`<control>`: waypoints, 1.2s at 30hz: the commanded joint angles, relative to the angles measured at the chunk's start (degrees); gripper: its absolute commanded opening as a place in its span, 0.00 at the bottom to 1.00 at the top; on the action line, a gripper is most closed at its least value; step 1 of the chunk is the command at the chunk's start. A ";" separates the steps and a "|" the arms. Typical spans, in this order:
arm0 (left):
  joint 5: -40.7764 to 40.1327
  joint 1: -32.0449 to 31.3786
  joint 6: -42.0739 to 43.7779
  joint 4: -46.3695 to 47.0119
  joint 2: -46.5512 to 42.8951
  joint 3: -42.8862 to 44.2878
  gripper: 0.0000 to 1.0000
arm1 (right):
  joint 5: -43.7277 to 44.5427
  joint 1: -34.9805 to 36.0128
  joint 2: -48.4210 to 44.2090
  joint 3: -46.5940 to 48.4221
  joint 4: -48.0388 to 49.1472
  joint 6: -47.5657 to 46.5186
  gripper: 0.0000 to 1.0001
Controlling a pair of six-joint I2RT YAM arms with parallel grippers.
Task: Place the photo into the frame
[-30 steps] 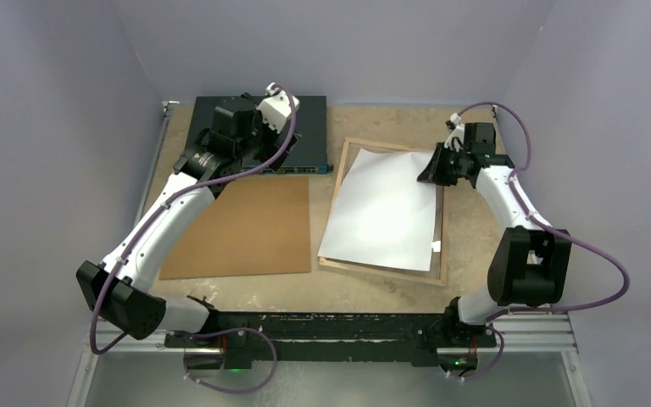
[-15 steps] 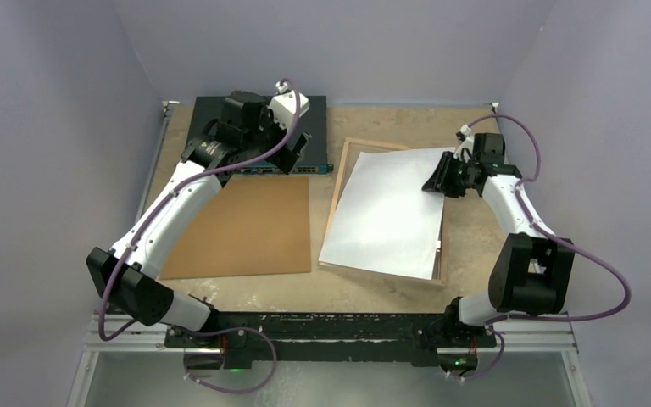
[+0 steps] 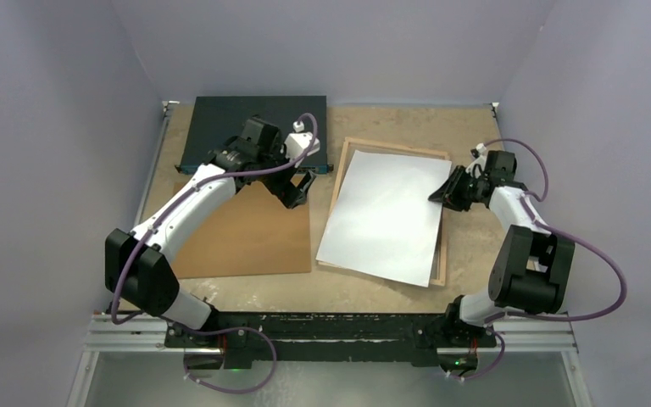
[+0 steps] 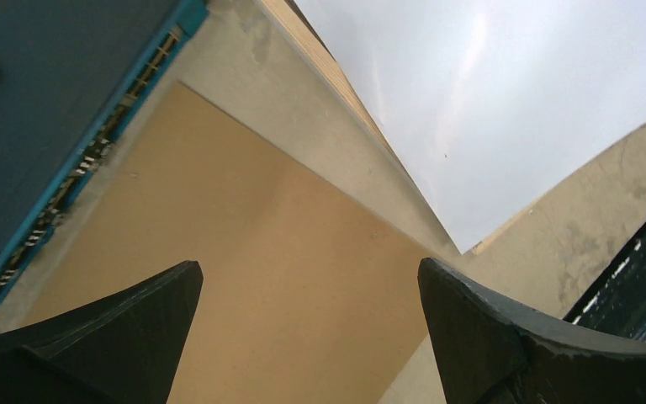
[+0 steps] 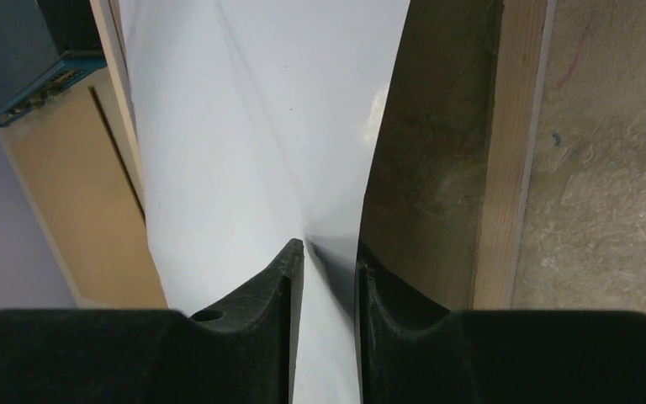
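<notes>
Both apart: left gripper [image 4: 307,271] wide above the board [image 3: 246,237], right gripper [image 5: 324,250] narrowly around the right edge of the photo [image 3: 386,212], which lies on the frame [image 3: 390,146].

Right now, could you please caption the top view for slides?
Photo lies pale side up, askew on the frame; right pincer at its edge, left pincer open over the board.

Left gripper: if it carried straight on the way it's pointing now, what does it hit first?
Most likely the brown backing board. The left gripper is open, and its wrist view shows that board filling the gap between the fingertips; the photo lies off to one side. Depth is unclear.
</notes>
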 commanded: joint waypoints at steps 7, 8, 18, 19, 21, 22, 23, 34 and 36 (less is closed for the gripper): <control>6.48 0.24 3.28 1.06 -0.21 -4.92 0.97 | 0.07 0.01 2.29 2.69 2.73 1.92 0.09; 6.47 0.24 3.25 0.74 -0.05 -4.63 0.97 | 0.53 0.01 2.67 3.23 2.46 2.02 0.06; 6.30 0.25 2.70 -0.53 -0.60 -3.17 0.96 | 9.16 0.01 2.79 5.40 -2.10 -1.38 0.11; 6.50 0.22 2.47 -0.72 -0.41 -2.92 0.96 | 9.05 -0.04 3.40 5.42 -2.19 -1.61 0.12; 6.90 0.24 2.21 -1.26 -0.19 -2.19 0.96 | 7.94 -0.06 5.07 5.68 -2.63 -2.70 0.14; 6.91 0.24 2.20 -1.41 -0.25 -1.90 0.96 | 7.75 -0.06 5.63 5.59 -2.45 -2.65 0.15; 6.91 0.24 2.25 -1.41 -0.33 -1.74 0.96 | 7.76 -0.02 5.90 5.48 -2.07 -2.29 0.16; 7.52 0.21 2.21 -1.60 -0.44 -0.76 0.96 | 3.07 -0.06 10.32 6.30 1.55 -0.13 0.33; 7.54 0.21 2.16 -1.74 -0.44 -0.56 0.96 | 3.90 -0.01 10.71 7.45 1.65 0.14 0.34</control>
